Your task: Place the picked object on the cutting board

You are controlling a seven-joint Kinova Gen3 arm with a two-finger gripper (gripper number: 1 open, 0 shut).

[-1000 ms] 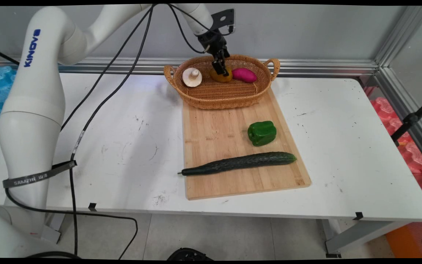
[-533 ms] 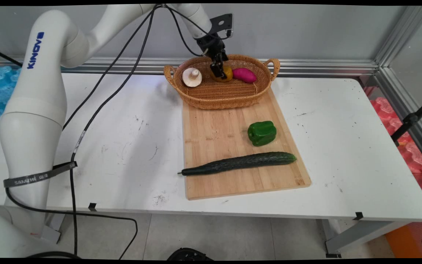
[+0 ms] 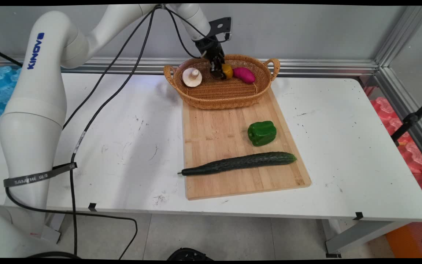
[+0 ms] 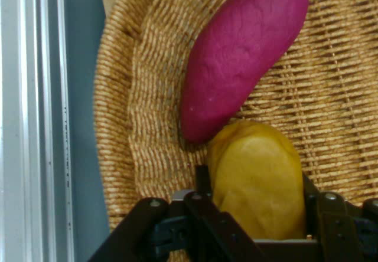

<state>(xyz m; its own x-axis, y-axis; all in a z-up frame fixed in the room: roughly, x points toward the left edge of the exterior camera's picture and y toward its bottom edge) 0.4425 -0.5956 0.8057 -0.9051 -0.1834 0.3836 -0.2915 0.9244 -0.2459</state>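
Yellow rounded potato-like vegetable [image 4: 257, 179] is sitting inside the woven wicker basket [image 3: 211, 97], touching a magenta sweet potato [image 4: 242, 55], while the black hand [image 4: 254, 197] is clamping it between its fingers.

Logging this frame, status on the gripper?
Gripper in the basket, shut on the potato. Purple sweet potato touching it on one side. Mushroom apart, other side of the gripper.

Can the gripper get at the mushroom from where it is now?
Probably not yet: the gripper is shut on the yellow potato. The mushroom itself lies uncovered in the same basket, apart from the others.
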